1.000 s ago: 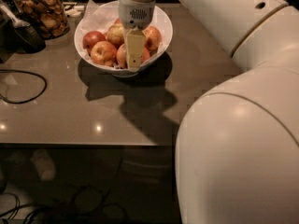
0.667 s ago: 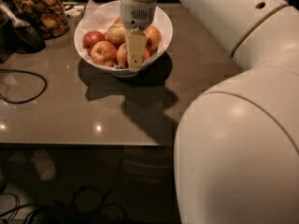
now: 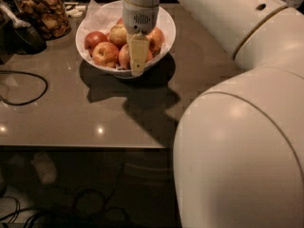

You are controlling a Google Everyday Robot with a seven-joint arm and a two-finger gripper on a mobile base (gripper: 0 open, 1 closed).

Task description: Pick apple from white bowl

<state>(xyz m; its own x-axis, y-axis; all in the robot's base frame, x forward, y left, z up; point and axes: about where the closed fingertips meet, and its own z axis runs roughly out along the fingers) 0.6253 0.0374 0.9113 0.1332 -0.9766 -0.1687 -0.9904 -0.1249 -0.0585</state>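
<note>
The white bowl [image 3: 164, 20], lined with white paper, stands at the back of the table and holds several apples. A yellow-orange apple with a red blush [image 3: 105, 53] lies at the bowl's front left. A deep-red apple [image 3: 93, 39] is behind it and a duller yellow one [image 3: 118, 34] is in the middle. My gripper [image 3: 137, 61] hangs straight down over the bowl's front, just right of the blushed apple. It covers part of another apple [image 3: 124, 56]. I see nothing held in it.
A glass jar of brown snacks [image 3: 43, 11] stands left of the bowl, with a dark object [image 3: 23, 34] in front of it. A black cable [image 3: 28, 87] loops on the left of the grey table [image 3: 95, 122]. My large white arm [image 3: 247, 127] fills the right side.
My gripper has come down a little toward the apples at the bowl's front. The bowl and the apples have not moved.
</note>
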